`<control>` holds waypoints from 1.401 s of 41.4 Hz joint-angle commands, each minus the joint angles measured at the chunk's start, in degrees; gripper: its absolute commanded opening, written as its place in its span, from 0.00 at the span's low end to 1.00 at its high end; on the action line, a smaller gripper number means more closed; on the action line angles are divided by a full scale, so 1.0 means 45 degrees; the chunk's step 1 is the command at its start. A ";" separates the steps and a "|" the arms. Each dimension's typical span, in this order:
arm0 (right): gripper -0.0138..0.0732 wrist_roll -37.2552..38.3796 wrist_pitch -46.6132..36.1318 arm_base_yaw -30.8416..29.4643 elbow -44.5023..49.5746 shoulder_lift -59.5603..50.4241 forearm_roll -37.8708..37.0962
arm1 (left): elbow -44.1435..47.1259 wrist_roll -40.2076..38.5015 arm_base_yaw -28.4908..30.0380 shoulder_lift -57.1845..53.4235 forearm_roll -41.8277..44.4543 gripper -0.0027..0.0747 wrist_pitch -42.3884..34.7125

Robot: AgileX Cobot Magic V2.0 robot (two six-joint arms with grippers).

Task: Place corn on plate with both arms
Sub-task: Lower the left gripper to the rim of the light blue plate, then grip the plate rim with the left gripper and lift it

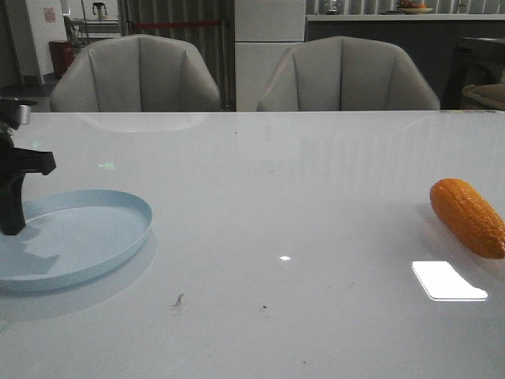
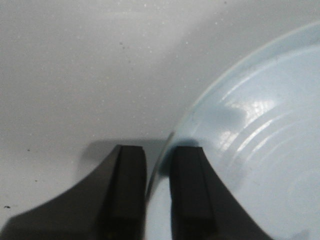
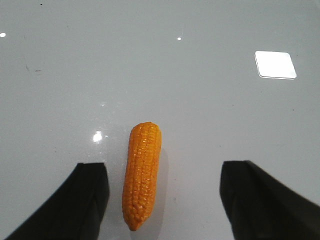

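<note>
Left gripper: the left gripper point(image 2: 157, 192) was partly open and still closing around the rim of the plate point(image 1: 118, 237), one finger point(image 2: 127, 190) outside the rim on the worktop side and the other inside over the plate's floor, the thin rim edge running between them. In the front view the left arm point(image 1: 16, 178) stood at the far left edge, over the plate's left part.

Plate: pale blue, round and shallow, it sat at the left of the worktop point(image 1: 276, 197); the side near the arm looked slightly raised, with a shadow under the near rim, though how far it was off the surface could not be told. Faint rings showed on its floor in the left wrist view.

Right gripper: the right gripper point(image 3: 165, 200) was spread wide, its two dark fingers point(image 3: 90, 195) well apart on either side of the corn point(image 3: 142, 175) and touching neither side of it. It did not show in the front view.

Corn: the orange cob lay flat on the worktop at the far right, well apart from the plate, its length running between the right gripper's fingers, its pointed tip towards the wrist camera.

Worktop: glossy and white, with a bright square reflection point(image 1: 448, 280) just beside the corn and a few small dark specks point(image 1: 178, 300) near the front.

Background: two grey chairs point(image 1: 138, 75) stood behind the worktop.
</note>
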 commanded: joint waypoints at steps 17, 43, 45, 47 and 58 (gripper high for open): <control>0.82 -0.0030 -0.0960 -0.0006 -0.0398 -0.0108 -0.0076 | -0.1407 -0.0118 0.0041 -0.0676 -0.0385 0.16 0.0956; 0.82 -0.0030 -0.0960 -0.0006 -0.0398 -0.0108 -0.0076 | -0.5572 -0.0095 -0.1237 -0.0676 -0.3555 0.16 0.3082; 0.82 -0.0030 -0.0960 -0.0006 -0.0398 -0.0108 -0.0076 | -0.5572 -0.0095 -0.1600 -0.0676 -0.3609 0.16 0.3082; 0.82 -0.0030 -0.0960 -0.0006 -0.0398 -0.0108 -0.0076 | -0.5572 -0.0095 -0.1994 -0.0676 -0.3609 0.16 0.3004; 0.82 -0.0030 -0.0960 -0.0006 -0.0398 -0.0108 -0.0076 | -0.5513 -0.0812 -0.3621 -0.0617 -0.3187 0.16 0.2245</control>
